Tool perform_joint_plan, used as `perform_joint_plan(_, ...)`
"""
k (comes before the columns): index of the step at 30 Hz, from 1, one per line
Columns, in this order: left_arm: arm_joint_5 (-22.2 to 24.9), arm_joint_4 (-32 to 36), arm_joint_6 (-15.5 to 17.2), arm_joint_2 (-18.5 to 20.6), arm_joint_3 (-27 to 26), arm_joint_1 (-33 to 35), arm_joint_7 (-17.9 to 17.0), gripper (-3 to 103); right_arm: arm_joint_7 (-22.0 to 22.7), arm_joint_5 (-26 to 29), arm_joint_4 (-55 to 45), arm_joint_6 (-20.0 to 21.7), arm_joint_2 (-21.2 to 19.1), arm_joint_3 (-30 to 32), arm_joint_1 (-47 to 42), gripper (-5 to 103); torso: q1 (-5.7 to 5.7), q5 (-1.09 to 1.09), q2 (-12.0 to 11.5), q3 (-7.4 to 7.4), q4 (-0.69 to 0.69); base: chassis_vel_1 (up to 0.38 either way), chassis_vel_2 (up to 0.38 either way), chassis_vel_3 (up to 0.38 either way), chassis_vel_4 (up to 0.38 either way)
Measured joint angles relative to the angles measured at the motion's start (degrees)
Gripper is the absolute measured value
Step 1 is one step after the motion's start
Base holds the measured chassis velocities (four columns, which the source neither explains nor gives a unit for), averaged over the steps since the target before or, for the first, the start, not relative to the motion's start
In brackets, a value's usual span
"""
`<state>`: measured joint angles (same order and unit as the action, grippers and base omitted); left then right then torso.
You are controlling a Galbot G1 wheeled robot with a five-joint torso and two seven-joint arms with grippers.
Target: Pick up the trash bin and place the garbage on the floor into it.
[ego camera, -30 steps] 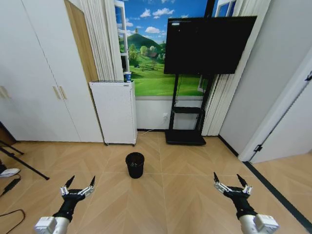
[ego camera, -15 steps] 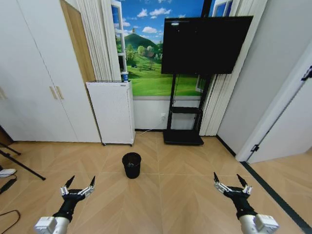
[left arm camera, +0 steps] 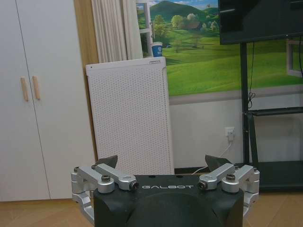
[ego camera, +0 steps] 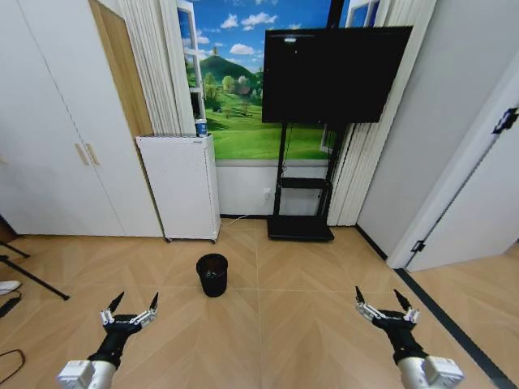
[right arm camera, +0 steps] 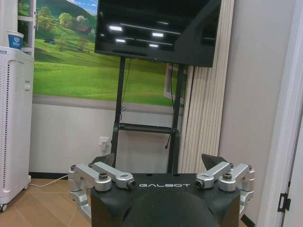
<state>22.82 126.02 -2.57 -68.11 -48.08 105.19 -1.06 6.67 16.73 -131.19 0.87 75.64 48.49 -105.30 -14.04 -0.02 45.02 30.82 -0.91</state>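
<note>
The small black round mesh trash bin (ego camera: 212, 275) stands upright on the herringbone wooden floor (ego camera: 268, 324), a little left of centre in the head view and in the middle band of the frame. Directly behind it, higher in the frame, a tall white perforated appliance (ego camera: 178, 186) stands against the wall, well apart from the bin, with a small blue-and-white paper cup (ego camera: 201, 127) on its top. To the right of the appliance, a large black television (ego camera: 334, 74) on a black floor stand (ego camera: 301, 203) fills the upper centre, in front of a green landscape mural (ego camera: 243, 89). White cupboard doors (ego camera: 49, 138) take up the left side, and a white door (ego camera: 478, 186) the right side.

The left gripper (ego camera: 130, 312) hangs low in the lower left corner of the head view, above bare floor and well short of the bin; its jaws are spread wide and hold nothing. In the left wrist view the same gripper (left arm camera: 161, 163) faces the white appliance. The right gripper (ego camera: 384, 305) sits in the lower right corner, likewise above bare floor, jaws wide apart and empty; in the right wrist view (right arm camera: 157, 161) it faces the television stand
</note>
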Motion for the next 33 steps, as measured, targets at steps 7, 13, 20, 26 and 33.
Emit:
perform_joint_plan(7,0.0,0.0,0.0,0.0,0.0,0.0,0.0,100,0.0,0.0,0.0,0.0,0.0,0.0,0.0,100,0.00,0.02,0.0,0.00,-0.01,0.000,0.000,0.000,0.000)
perform_joint_plan(13,0.0,0.0,0.0,0.0,0.0,0.0,0.0,100,0.0,0.0,0.0,0.0,0.0,0.0,0.0,100,-0.01,0.02,0.0,0.01,0.00,0.044,-0.019,-0.043,0.044)
perform_joint_plan(20,0.0,0.0,0.0,0.0,0.0,0.0,0.0,100,0.0,0.0,0.0,0.0,0.0,0.0,0.0,100,0.02,0.01,0.0,-0.01,0.00,0.124,-0.107,-0.118,0.112)
perform_joint_plan(26,0.0,0.0,0.0,0.0,0.0,0.0,0.0,100,0.0,0.0,0.0,0.0,0.0,0.0,0.0,100,0.03,0.02,0.0,-0.01,-0.01,0.061,-0.061,-0.064,0.053)
perform_joint_plan(33,0.0,0.0,0.0,0.0,0.0,0.0,0.0,100,0.0,0.0,0.0,0.0,0.0,0.0,0.0,100,0.00,0.02,0.0,0.01,0.00,0.000,0.000,0.000,0.000)
